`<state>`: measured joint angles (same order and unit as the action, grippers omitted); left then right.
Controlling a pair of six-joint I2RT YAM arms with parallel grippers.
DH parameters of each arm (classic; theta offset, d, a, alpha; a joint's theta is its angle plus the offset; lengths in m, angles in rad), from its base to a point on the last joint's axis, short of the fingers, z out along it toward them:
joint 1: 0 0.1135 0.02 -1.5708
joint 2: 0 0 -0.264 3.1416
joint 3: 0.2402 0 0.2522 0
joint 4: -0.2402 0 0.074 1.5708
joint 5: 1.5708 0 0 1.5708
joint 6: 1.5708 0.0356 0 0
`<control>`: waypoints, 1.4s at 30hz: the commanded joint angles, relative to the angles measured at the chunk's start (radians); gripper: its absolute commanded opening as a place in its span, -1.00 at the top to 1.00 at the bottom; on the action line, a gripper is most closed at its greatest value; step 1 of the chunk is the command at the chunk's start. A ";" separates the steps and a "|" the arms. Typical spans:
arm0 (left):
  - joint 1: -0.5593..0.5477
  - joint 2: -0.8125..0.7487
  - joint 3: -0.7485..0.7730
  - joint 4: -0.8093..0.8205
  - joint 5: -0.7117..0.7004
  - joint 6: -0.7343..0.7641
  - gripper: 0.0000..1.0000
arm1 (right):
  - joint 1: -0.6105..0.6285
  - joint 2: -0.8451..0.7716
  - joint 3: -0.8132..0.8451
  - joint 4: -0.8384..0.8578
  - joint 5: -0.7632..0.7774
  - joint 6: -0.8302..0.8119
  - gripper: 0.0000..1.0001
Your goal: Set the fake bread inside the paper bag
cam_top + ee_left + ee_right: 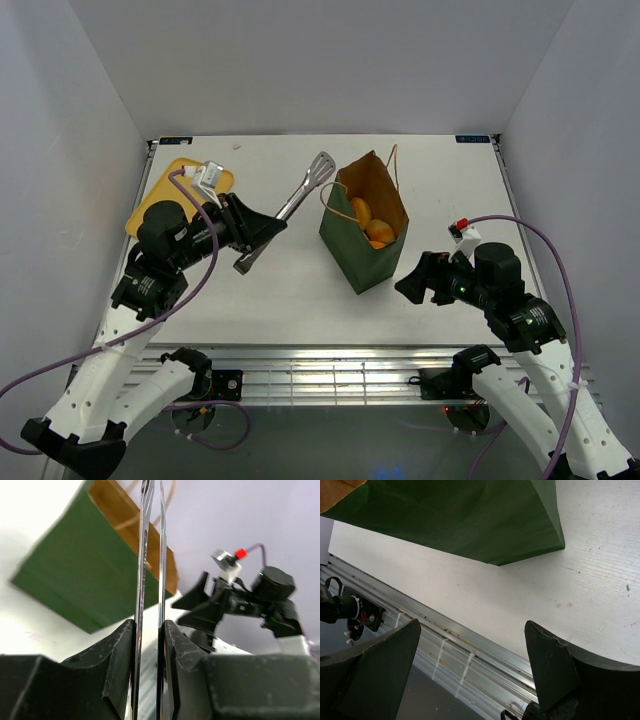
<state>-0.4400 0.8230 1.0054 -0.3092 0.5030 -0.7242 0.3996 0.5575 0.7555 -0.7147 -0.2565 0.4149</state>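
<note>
Top external view, item one: paper bag (350, 245), dark green outside, brown kraft within, two thin tan string handles on opposite sides of its rim, standing near the middle of the bench (280, 290) with its mouth open upward. Item two: fake bread (372, 226), several rounded golden-orange pieces, lying together low inside the bag; the exact count could not be told. No bread showed on the bench or on the visible part of the yellow tray (160, 185) at the far left corner, though the left arm (165, 250) hid some of it. Item three: metal tongs (300, 195), long axis running diagonally from the left jaws up and rightward, slotted head just beside the bag's far-left rim, nothing seen between the blades. Left jaws: clamped on the handle end of the tongs, the two steel strips squeezed nearly together, as the left wrist view showed. Right jaws: wide apart, holding nothing, near the bag's near-right corner and not touching it; the right wrist view showed green paper, bare bench and the metal rail beyond them. Bearing: the bread lay to the right of the tong head and lower, inside the bag; the left arm, tool in its grip, was better placed to reach the mouth, and the right arm (500, 285) was nearer the bag's base. Judged: loading looked complete or nearly so.
</note>
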 commanded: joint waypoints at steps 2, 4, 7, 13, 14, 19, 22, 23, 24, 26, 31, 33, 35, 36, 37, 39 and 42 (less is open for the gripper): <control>-0.003 -0.031 0.096 -0.162 -0.284 0.207 0.22 | 0.002 -0.013 -0.001 0.020 -0.004 -0.013 -0.80; -0.003 -0.030 0.122 -0.194 -0.351 0.270 0.21 | 0.004 -0.016 0.001 0.015 -0.003 -0.014 -0.80; -0.003 -0.028 0.136 -0.211 -0.455 0.334 0.21 | 0.002 -0.019 0.007 0.008 -0.001 -0.016 -0.81; -0.003 -0.025 0.081 -0.176 -0.644 0.407 0.18 | 0.002 -0.022 0.013 -0.002 -0.003 -0.015 -0.80; -0.003 -0.031 0.061 -0.157 -0.674 0.411 0.18 | 0.002 -0.024 0.013 -0.005 -0.003 -0.014 -0.80; -0.003 -0.099 -0.149 0.108 -0.794 0.471 0.21 | 0.002 -0.024 0.016 -0.009 -0.007 -0.007 -0.80; -0.003 -0.052 -0.223 0.211 -0.848 0.497 0.21 | 0.002 -0.022 0.025 -0.017 -0.012 -0.004 -0.81; -0.003 -0.030 -0.252 0.226 -0.868 0.499 0.22 | 0.002 -0.025 0.030 -0.022 -0.009 -0.004 -0.81; -0.003 -0.007 -0.264 0.243 -0.870 0.488 0.22 | 0.002 -0.028 0.036 -0.026 0.000 -0.004 -0.80; -0.003 0.059 -0.269 0.260 -0.877 0.448 0.23 | 0.004 -0.033 0.041 -0.042 0.008 -0.004 -0.80; -0.003 0.146 -0.341 0.402 -0.916 0.352 0.25 | 0.002 -0.042 0.031 -0.048 0.002 0.004 -0.80; -0.003 0.191 -0.370 0.435 -0.928 0.326 0.25 | 0.002 -0.050 0.033 -0.048 -0.003 0.007 -0.81; -0.003 0.240 -0.392 0.458 -0.913 0.292 0.25 | 0.002 -0.053 0.038 -0.058 0.003 0.009 -0.81; -0.005 0.258 -0.399 0.467 -0.910 0.281 0.25 | 0.002 -0.054 0.041 -0.065 0.011 0.007 -0.80; -0.003 0.278 -0.409 0.470 -0.905 0.270 0.25 | 0.002 -0.054 0.042 -0.069 0.014 0.002 -0.80; -0.005 0.326 -0.422 0.498 -0.891 0.256 0.25 | 0.004 -0.056 0.047 -0.081 0.016 0.001 -0.80; -0.005 0.357 -0.444 0.522 -0.874 0.249 0.25 | 0.004 -0.061 0.050 -0.084 0.019 -0.001 -0.80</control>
<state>-0.4408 1.1748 0.5774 0.1322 -0.3798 -0.4404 0.3996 0.5095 0.7593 -0.7879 -0.2546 0.4160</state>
